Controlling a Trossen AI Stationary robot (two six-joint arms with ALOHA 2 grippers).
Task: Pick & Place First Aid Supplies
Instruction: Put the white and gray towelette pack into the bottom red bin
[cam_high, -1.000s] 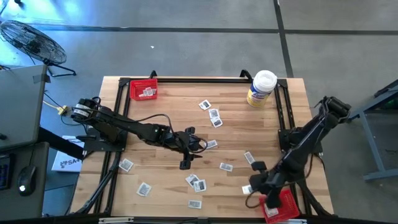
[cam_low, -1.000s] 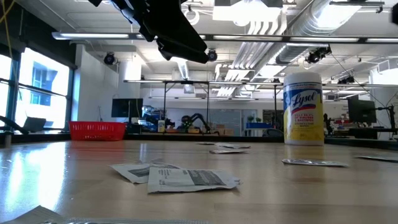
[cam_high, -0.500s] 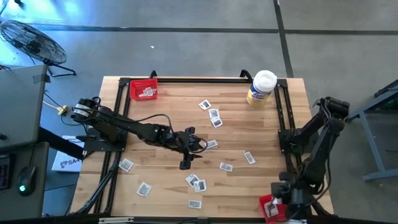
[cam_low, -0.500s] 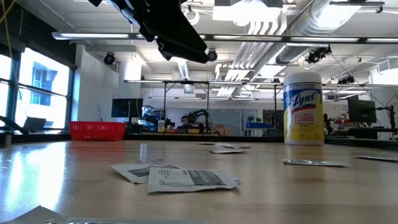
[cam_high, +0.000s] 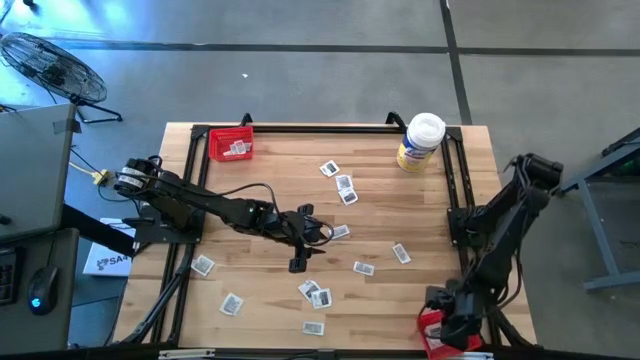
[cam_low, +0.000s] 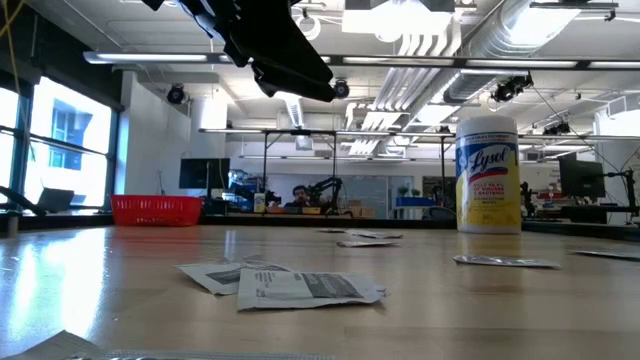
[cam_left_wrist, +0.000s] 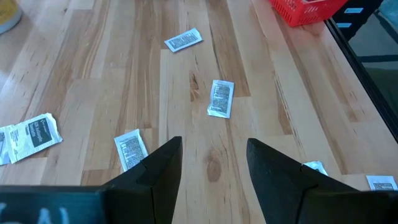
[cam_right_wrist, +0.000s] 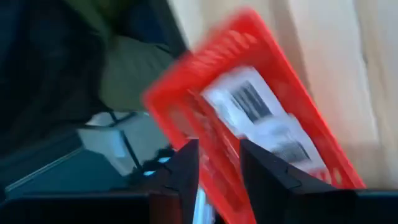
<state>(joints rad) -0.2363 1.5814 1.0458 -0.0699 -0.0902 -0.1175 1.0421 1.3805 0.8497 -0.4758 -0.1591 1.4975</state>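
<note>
Several small white-and-grey first aid packets lie flat and scattered on the wooden table. My left gripper hovers open above the middle of the table, nothing between its fingers; one packet lies ahead of it and another beside one finger. My right gripper stands open above the red tray at the near right corner, fingers slanting down. Packets lie inside that tray.
A second red tray holding packets stands at the far left corner. A white-lidded, yellow-labelled tub stands upright at the far right. A black frame runs along the table's sides. In the low view the left arm hangs overhead.
My right gripper has gone toward the table's near right corner, from over the bare wood to above the red tray, sinking a little while its wrist rolled. The left arm has kept still.
</note>
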